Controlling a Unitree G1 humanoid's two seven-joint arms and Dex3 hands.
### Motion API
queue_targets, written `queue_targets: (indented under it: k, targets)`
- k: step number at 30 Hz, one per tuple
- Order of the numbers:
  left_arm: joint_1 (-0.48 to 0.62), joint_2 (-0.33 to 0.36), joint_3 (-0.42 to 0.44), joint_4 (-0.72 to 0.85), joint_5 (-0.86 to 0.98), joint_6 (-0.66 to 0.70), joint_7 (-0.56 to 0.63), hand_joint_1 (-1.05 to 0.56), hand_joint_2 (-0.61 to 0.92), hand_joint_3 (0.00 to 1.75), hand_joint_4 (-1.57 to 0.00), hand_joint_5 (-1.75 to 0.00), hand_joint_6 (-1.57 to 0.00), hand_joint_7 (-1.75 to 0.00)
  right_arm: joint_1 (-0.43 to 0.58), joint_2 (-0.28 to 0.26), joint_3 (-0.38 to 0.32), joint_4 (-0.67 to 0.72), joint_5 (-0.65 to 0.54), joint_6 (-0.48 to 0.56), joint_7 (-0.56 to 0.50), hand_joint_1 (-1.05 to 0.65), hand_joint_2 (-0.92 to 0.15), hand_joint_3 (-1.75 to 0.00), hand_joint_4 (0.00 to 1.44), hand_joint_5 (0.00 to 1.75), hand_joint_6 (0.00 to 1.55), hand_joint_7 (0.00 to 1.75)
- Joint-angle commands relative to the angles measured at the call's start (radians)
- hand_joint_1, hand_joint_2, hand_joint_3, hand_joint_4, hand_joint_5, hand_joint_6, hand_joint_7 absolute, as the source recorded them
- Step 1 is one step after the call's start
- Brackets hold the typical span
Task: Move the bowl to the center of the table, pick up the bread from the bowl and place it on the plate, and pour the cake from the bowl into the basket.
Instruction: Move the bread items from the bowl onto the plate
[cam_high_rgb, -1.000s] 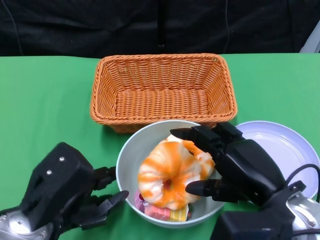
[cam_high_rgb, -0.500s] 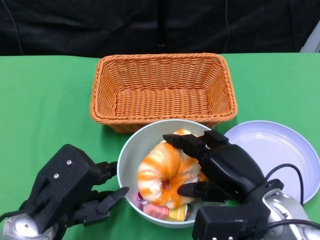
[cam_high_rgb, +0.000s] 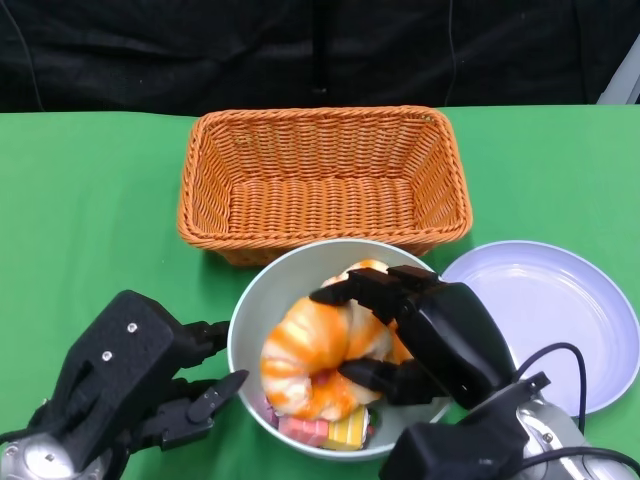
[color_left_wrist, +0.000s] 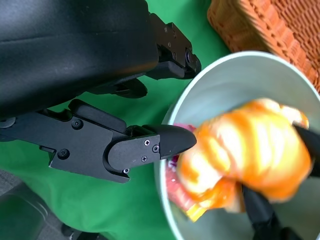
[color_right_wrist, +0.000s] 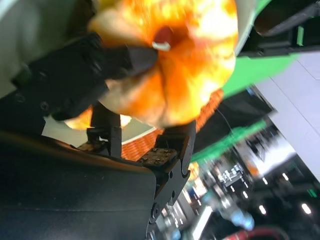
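Fingers of my right hand (cam_high_rgb: 415, 335) wrap the bread (cam_high_rgb: 320, 355) over the bowl (cam_high_rgb: 250, 310); the plate (cam_high_rgb: 560, 300) lies at three o'clock, basket (cam_high_rgb: 320, 180) at twelve, on the green table (cam_high_rgb: 90, 200). Right wrist view: fingers still closing on the bread (color_right_wrist: 175, 65). Left wrist view: my left hand (color_left_wrist: 100, 120) spread, empty, at the bowl's rim.
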Motion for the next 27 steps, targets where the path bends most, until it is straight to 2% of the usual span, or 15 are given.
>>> queue_targets:
  k: [1, 4, 7, 11, 14, 19, 23, 27]
  targets:
    - [0.012, 0.016, 0.019, -0.007, 0.002, -0.036, -0.006, -0.55, 0.92, 0.55, -0.45, -0.18, -0.38, -0.06, -0.004, -0.01, -0.028, -0.006, 0.005, -0.066, -0.083, -0.12, -0.28, -1.57, 1.03, 1.75, 0.77, 1.71]
    - [0.015, 0.026, 0.025, 0.002, 0.007, -0.067, -0.011, -0.57, 0.92, 0.55, -0.46, -0.18, -0.39, -0.05, 0.005, -0.021, -0.047, -0.052, 0.015, -0.103, -0.1, -0.17, -0.27, -1.6, 1.0, 1.75, 0.75, 1.66]
    - [0.017, 0.036, 0.034, 0.004, 0.008, -0.086, -0.014, -0.59, 0.92, 0.54, -0.47, -0.19, -0.39, -0.05, 0.02, -0.022, -0.069, -0.105, 0.039, -0.115, -0.08, -0.19, -0.26, -1.62, 1.0, 1.75, 0.74, 1.74]
    - [0.022, 0.047, 0.055, 0.008, -0.001, -0.133, -0.028, -0.6, 0.92, 0.54, -0.47, -0.19, -0.39, -0.04, 0.048, -0.027, -0.106, -0.197, 0.094, -0.121, -0.031, -0.14, -0.18, -1.64, 0.98, 1.75, 0.72, 1.75]
    - [0.025, 0.06, 0.074, 0.005, -0.006, -0.161, -0.043, -0.6, 0.92, 0.54, -0.48, -0.19, -0.38, -0.03, 0.061, -0.023, -0.133, -0.245, 0.144, -0.122, 0.007, -0.1, -0.11, -1.71, 0.97, 1.75, 0.77, 1.65]
    - [0.027, 0.079, 0.097, -0.007, -0.012, -0.165, -0.065, -0.59, 0.92, 0.53, -0.47, -0.2, -0.38, -0.02, 0.087, -0.008, -0.178, -0.326, 0.252, -0.082, 0.103, -0.07, -0.11, -1.75, 0.96, 1.74, 0.82, 1.51]
    - [0.051, 0.093, 0.111, -0.044, -0.012, -0.163, -0.08, -0.6, 0.92, 0.53, -0.45, -0.19, -0.37, -0.02, 0.105, -0.007, -0.238, -0.384, 0.348, -0.073, 0.149, -0.07, -0.12, -1.75, 0.99, 1.75, 0.83, 1.51]
    - [0.072, 0.09, 0.128, -0.068, -0.019, -0.168, -0.081, -0.6, 0.92, 0.52, -0.44, -0.19, -0.38, -0.02, 0.116, -0.007, -0.309, -0.436, 0.392, -0.04, 0.168, -0.07, -0.18, -1.75, 1.02, 1.75, 0.82, 1.56]
